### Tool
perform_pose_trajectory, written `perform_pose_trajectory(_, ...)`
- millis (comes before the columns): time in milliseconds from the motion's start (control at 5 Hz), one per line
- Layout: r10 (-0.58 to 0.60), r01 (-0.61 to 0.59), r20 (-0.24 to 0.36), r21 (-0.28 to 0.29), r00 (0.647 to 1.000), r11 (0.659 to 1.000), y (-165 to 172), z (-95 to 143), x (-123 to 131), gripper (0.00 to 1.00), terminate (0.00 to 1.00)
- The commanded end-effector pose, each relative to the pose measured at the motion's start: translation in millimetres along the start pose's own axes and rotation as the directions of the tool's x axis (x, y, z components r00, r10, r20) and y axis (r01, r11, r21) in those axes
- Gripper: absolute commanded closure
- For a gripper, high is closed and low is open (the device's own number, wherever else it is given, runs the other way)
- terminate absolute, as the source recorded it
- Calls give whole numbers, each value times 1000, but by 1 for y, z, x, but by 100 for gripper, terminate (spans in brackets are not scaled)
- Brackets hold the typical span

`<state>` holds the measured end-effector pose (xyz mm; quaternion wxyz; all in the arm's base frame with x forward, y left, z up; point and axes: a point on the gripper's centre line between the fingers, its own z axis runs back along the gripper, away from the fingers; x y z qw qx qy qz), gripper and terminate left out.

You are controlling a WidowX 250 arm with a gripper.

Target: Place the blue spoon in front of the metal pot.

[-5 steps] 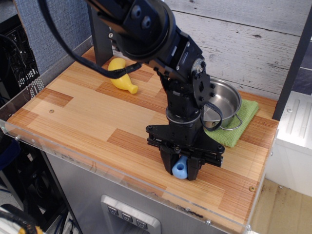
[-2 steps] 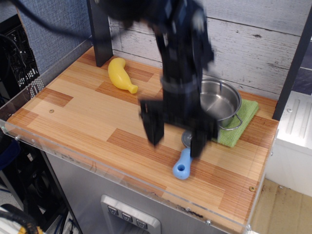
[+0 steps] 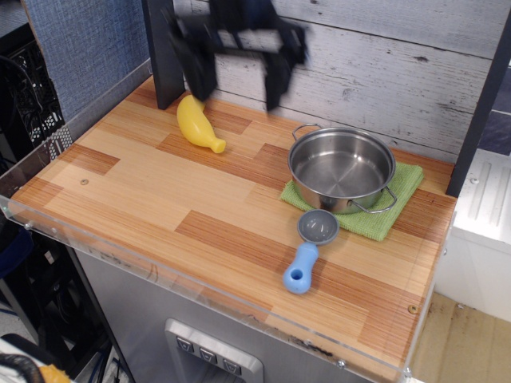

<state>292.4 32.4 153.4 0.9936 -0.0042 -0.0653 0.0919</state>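
Note:
The blue spoon (image 3: 307, 249) lies flat on the wooden table, its grey bowl toward the pot and its light-blue handle toward the table's front edge. The metal pot (image 3: 342, 169) stands just behind it on a green cloth (image 3: 399, 187). My gripper (image 3: 236, 72) is high at the back, blurred by motion, well away from the spoon. Its fingers (image 3: 196, 70) are spread wide apart and hold nothing.
A yellow banana-shaped toy (image 3: 198, 124) lies at the back left of the wooden table (image 3: 136, 179). A dark post (image 3: 163, 56) stands behind it. A clear plastic rim (image 3: 184, 281) runs along the table's front edge.
My gripper let go of the blue spoon, opened, rose and swung to the back left. The spoon stays on the table in front of the pot.

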Motion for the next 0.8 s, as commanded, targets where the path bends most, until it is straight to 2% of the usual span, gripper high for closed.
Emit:
perform_pose_trajectory(0, -226, 227, -33, 12, 974, 974, 9, -9, 44, 0, 0)
perform_pose_trajectory(400, -226, 227, -33, 12, 974, 974, 9, -9, 44, 0, 0)
perform_pose_trajectory(600, -226, 227, -33, 12, 974, 974, 9, -9, 44, 0, 100)
